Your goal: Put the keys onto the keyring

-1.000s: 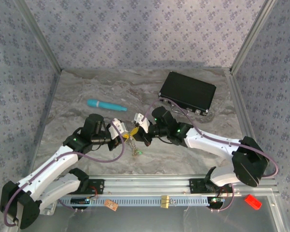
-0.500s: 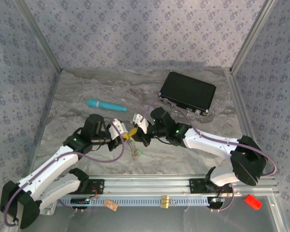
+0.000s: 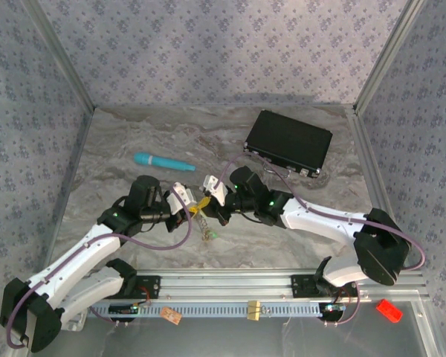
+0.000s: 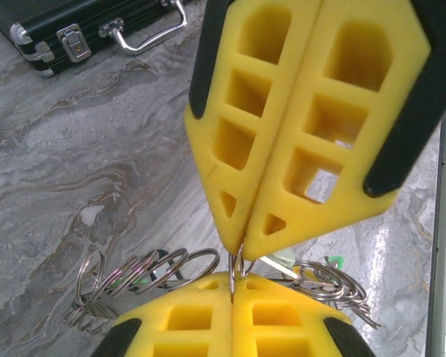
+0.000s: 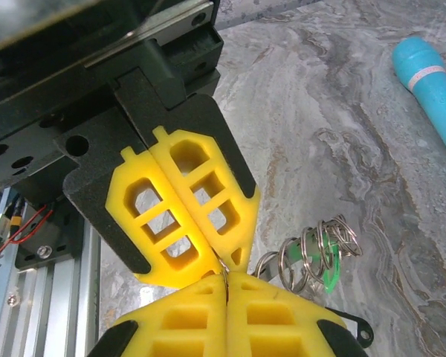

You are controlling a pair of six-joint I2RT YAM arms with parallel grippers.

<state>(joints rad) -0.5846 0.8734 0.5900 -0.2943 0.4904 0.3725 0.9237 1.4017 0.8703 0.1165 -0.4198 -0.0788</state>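
pinching keyring (image 4: 232, 269) | left gripper (image 4: 233, 286) clamped on it | right gripper (image 5: 227, 277) clamped on it

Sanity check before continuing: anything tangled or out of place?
Yes: the keyring is a tangled bunch of wire loops, hanging beside the left gripper and right gripper, both shut tip to tip on one loop.

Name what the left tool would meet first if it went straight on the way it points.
The right tool, nose to nose with it, both pinching a keyring loop between them.
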